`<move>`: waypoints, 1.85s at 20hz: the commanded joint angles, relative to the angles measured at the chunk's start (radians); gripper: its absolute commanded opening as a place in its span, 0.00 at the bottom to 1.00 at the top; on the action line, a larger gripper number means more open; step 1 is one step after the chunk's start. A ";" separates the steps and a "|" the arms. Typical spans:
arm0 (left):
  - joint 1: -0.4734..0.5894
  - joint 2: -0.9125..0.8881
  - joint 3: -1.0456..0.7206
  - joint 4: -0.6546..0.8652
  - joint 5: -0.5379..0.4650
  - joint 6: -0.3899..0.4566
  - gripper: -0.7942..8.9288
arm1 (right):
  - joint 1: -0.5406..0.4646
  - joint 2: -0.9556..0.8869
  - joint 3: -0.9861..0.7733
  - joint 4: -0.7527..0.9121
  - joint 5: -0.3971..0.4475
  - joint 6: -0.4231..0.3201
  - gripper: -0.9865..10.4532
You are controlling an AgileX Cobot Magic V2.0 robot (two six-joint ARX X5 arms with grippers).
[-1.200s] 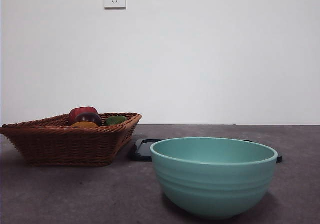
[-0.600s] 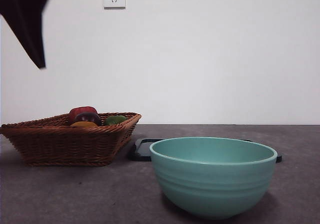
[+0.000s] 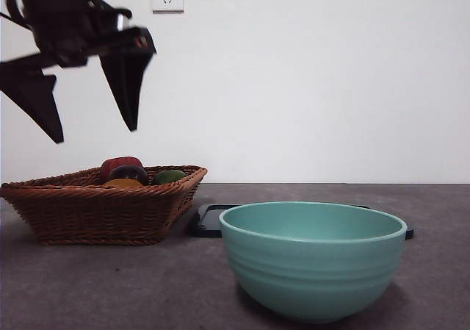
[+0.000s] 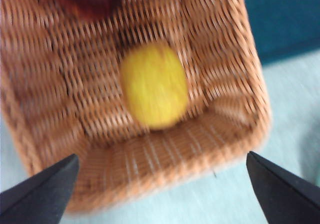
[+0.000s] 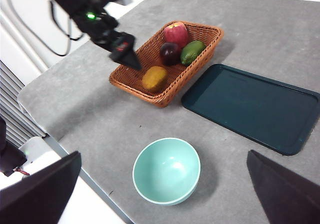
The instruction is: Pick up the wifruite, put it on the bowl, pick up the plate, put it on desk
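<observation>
The left end effector hangs above the near left corner of the basket, its two black jaws spread wide and holding nothing. The step in hand looks like the reach for the fruit, which lies in the near end of the basket, apart from the other produce. To do it well, the jaws should likely come straight down over the fruit, staying wide enough to straddle it across its short axis and clear of the basket's sloped wall, then close gently so the rounded skin does not slip.

The basket is woven brown wicker with flaring sides. The fruit is a small oval, dull brownish-orange from above and yellowish in the blurred wrist picture. Farther back sit a red apple, a dark purple fruit and a green oval one. Right of the basket lies a flat dark teal tray. The bowl, mint-teal, glossy and ridged outside, stands empty near the front on the matte grey, faintly mottled surface. The right end effector waits high above, open and empty.
</observation>
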State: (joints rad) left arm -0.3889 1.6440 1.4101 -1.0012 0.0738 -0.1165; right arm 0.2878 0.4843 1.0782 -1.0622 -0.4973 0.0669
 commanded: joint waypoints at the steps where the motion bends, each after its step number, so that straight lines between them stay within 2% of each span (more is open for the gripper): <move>1: -0.004 0.064 0.035 0.033 -0.013 0.015 0.69 | 0.005 0.004 0.016 0.005 0.000 0.004 0.66; 4: -0.005 0.130 0.037 0.111 -0.064 0.015 0.69 | 0.005 0.004 0.016 0.004 0.000 0.004 0.66; 8: -0.008 0.195 0.037 0.179 -0.067 0.008 0.69 | 0.005 0.004 0.016 0.002 0.000 0.004 0.66; 15: -0.032 0.277 0.037 0.193 -0.082 0.000 0.68 | 0.004 0.004 0.016 -0.001 0.000 0.004 0.66; 20: -0.032 0.293 0.037 0.186 -0.102 0.000 0.45 | 0.004 0.004 0.016 -0.006 0.001 0.004 0.66; 23: -0.032 0.293 0.037 0.183 -0.102 0.000 0.26 | 0.004 0.004 0.016 -0.008 0.001 0.004 0.66; 25: -0.032 0.293 0.044 0.178 -0.101 -0.003 0.24 | 0.005 0.004 0.016 -0.009 0.001 0.004 0.66; 28: -0.031 0.292 0.107 0.101 -0.100 -0.004 0.24 | 0.004 0.004 0.016 -0.009 0.001 0.004 0.66; 32: -0.034 0.278 0.236 -0.080 -0.096 -0.005 0.24 | 0.005 0.004 0.016 -0.009 0.001 0.004 0.66; 37: -0.094 0.158 0.242 -0.175 -0.095 -0.010 0.24 | 0.004 0.004 0.016 -0.010 0.001 0.004 0.66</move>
State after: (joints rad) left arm -0.4782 1.8095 1.6314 -1.1759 -0.0231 -0.1211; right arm 0.2878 0.4843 1.0782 -1.0767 -0.4969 0.0669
